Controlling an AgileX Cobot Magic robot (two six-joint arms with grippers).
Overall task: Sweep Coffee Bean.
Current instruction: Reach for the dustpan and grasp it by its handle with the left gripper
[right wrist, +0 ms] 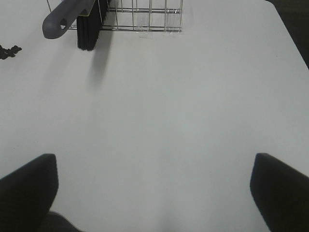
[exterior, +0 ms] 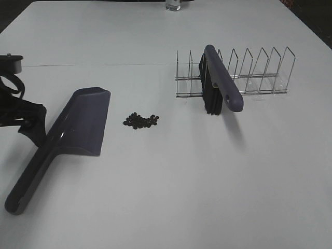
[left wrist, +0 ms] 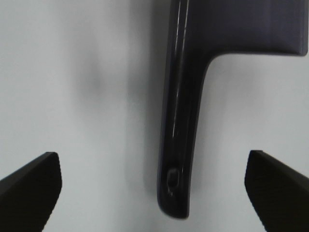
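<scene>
1. The right fingers (right wrist: 29, 188) are spread wide and hold nothing. They hang over bare worktop (exterior: 207, 197) on the near right.
2. The left fingers (left wrist: 29, 188) are released too. One stands on each side of the handle of the dustpan (left wrist: 181, 145), and both are clear of it.
3. The purple dustpan (exterior: 83, 122) lies flat at the near left. Its handle points to the near edge and its wide mouth points away.
4. The coffee beans (exterior: 141, 121) lie in a small loose heap on the worktop. They are just right of the pan and apart from it.
5. Farther right, the brush (exterior: 220, 78) leans in a wire rack (exterior: 259, 72). Its black bristles point down and its handle end juts toward the near side.
6. At the far edge stands a glass (exterior: 173, 5), of which only the base is in view.
</scene>
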